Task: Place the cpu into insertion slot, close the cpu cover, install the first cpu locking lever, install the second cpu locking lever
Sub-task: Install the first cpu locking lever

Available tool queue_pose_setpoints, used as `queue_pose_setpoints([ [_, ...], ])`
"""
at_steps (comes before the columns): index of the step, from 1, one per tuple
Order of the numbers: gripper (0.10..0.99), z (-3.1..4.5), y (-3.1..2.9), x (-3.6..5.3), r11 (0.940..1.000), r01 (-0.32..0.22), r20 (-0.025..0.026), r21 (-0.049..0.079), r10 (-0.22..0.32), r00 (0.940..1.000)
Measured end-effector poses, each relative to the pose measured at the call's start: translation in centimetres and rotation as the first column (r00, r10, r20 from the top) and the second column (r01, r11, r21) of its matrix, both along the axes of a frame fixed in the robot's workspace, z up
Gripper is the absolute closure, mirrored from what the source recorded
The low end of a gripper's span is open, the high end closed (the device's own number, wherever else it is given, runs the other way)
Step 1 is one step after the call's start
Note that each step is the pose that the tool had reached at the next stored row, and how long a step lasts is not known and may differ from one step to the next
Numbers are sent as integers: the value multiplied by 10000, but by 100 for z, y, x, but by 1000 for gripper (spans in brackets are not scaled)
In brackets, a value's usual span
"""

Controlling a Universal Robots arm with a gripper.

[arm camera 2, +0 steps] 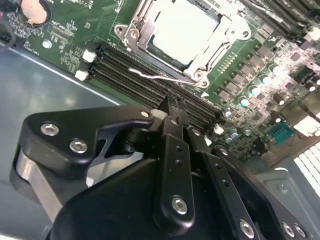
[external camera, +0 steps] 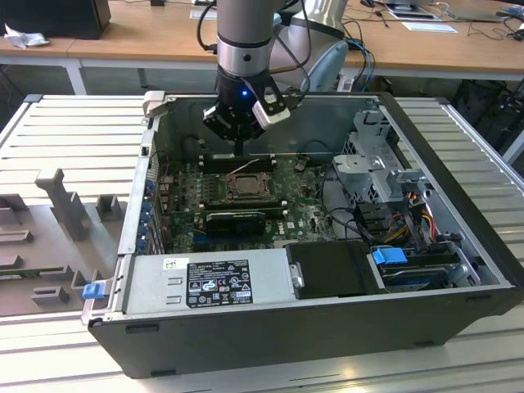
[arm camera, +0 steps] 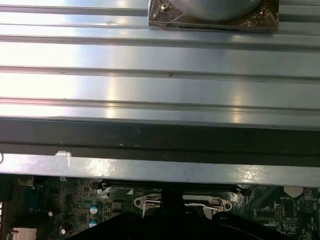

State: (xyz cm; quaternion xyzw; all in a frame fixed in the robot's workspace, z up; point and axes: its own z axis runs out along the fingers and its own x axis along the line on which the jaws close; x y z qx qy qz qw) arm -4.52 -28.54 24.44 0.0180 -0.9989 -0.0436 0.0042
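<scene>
The cpu (arm camera 2: 182,30) lies pale and silvery in the insertion slot (external camera: 244,187) on the green board. The cpu cover (arm camera 2: 142,22) lies flat around it as a metal frame. A thin silvery locking lever (arm camera 2: 160,76) runs along the socket edge beside the memory slots and looks unlatched. My gripper (arm camera 2: 172,107) hangs fingers-down just behind the socket, over the memory slots, close to that lever. In the exterior view the gripper (external camera: 238,150) is inside the open case, near its back wall. Its fingers are shut with nothing between them.
Long black memory slots (arm camera 2: 135,82) run under the fingertips. A black graphics card (external camera: 237,219) lies in front of the socket, the power supply (external camera: 209,278) nearer still. A drive cage (external camera: 385,172) with cables stands at the exterior view's right. Case walls (external camera: 155,147) enclose the board.
</scene>
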Motion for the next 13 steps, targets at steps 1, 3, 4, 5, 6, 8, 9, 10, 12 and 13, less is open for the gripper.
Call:
queue_pose_setpoints([
  [1, 980, -20, 0, 8, 10000, 0, 0, 0, 0, 10000],
  [3, 980, -64, 1, 32, 10000, 1, 1, 0, -1, 10000],
  [4, 980, -84, 2, 60, 10000, 2, 1, 1, -2, 10000],
  [5, 980, -96, 3, 85, 10000, 0, 0, 0, 0, 10000],
  [6, 980, -122, 3, 124, 10000, -1, 0, 0, 1, 10000],
  [8, 980, -149, 3, 149, 10000, -1, 0, 0, 1, 10000],
  [9, 980, -160, 3, 154, 10000, 0, 1, 0, 0, 10000],
  [10, 980, -170, 4, 161, 10000, 0, 2, 0, 0, 10000],
  [12, 980, -191, 9, 182, 10000, -3, 3, -2, 3, 10000],
  [13, 980, -201, 11, 192, 10000, -5, 3, -2, 5, 10000],
])
